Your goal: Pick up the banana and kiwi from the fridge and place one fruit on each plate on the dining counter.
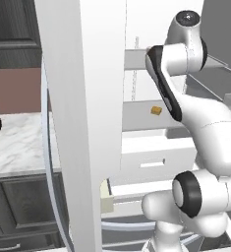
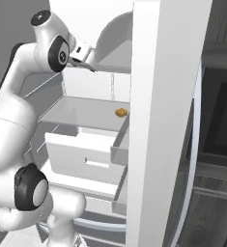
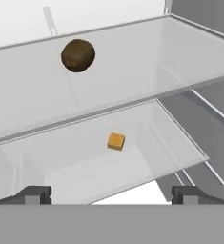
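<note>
Your gripper [image 3: 111, 193] hangs inside the open fridge [image 1: 82, 98] with its 2 fingertips [image 3: 35, 194] spread wide — nothing between them. The kiwi [image 3: 77, 55] sits on the upper grey shelf [image 3: 132, 71], ahead and well apart from the fingers. On the shelf below lies an orange-tan cube [image 3: 116, 141] — white drawers [image 2: 81, 154] underneath.

Both base views flank the fridge [image 1: 82, 98] interior; hand view seemingly looks closer (downward).
</note>
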{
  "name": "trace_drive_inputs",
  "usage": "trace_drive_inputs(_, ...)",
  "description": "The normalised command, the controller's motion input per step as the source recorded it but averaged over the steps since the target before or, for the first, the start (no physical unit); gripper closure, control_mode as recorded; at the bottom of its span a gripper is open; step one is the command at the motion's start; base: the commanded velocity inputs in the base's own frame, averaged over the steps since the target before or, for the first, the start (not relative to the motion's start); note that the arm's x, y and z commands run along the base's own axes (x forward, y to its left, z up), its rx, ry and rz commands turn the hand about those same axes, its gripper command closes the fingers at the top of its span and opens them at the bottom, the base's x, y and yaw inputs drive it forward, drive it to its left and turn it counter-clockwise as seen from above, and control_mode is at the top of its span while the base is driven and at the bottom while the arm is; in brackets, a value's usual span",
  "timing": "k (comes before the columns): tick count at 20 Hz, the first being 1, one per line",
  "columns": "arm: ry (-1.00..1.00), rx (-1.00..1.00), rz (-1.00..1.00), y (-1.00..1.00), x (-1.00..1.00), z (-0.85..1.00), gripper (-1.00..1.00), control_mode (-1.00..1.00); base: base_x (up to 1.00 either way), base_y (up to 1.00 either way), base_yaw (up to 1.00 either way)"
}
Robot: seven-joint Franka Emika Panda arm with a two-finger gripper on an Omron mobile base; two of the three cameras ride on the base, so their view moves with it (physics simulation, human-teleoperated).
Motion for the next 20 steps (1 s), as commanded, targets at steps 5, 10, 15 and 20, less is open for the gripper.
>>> trace_drive_inputs(5, 0.00, 0.00, -0.01, 0.00, 0.58, 0.00, -1.00, -1.00, 0.00, 0.00, 0.00)
trace_drive_inputs(10, 0.00, 0.00, -0.04, 0.00, 0.51, 0.09, -1.00, -1.00, 0.00, 0.00, 0.00)
trace_drive_inputs(15, 0.00, 0.00, -0.06, -0.01, 0.30, 0.06, -1.00, -1.00, 0.00, 0.00, 0.00)
trace_drive_inputs(20, 0.02, 0.01, -0.04, -0.08, 0.16, 0.00, -1.00, -1.00, 0.00, 0.00, 0.00)
